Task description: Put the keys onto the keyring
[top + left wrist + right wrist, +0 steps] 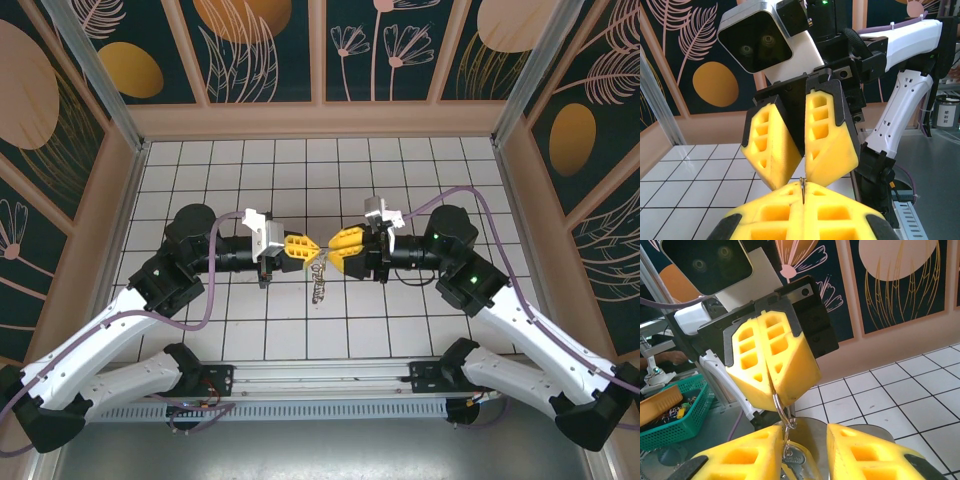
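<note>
Both grippers meet nose to nose above the middle of the tiled floor. My left gripper (pixel 308 248) (pixel 802 194) is shut on the thin grey keyring (pixel 802 186), which sticks up edge-on between its yellow pads. In the right wrist view the keyring (pixel 779 404) hangs from the left gripper's fingers (pixel 785 372). A silvery key (pixel 801 462) dangles from the ring. My right gripper (pixel 805 440) (pixel 332 247) is open, and the key sits in the gap close to its left pad. From above, the keys (pixel 318 285) hang below the two grippers.
Wooden walls (pixel 120 200) box in the tiled floor on three sides. A metal rail (pixel 320 375) with the arm bases runs along the near edge. A green basket (pixel 670 422) of small items stands off the table in the right wrist view.
</note>
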